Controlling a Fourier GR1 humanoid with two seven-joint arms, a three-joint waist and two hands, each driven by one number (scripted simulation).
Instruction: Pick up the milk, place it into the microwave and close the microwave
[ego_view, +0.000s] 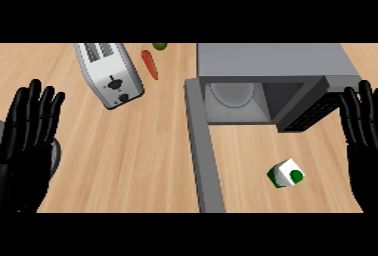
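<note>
The left hand (29, 130) rests open at the left edge, fingers up. A toaster (111, 75) and a carrot (150, 65) lie far from the work. The microwave (269, 75) has its door (203, 150) swung open. The milk (286, 173) sits on the counter (125, 165) before it, untouched, so no step has begun. The right hand (360, 125), open, must first grasp the milk; nothing blocks it.

toaster (112, 75) far left, tilted | carrot (150, 65) beside it | green item (160, 46) far edge
</note>
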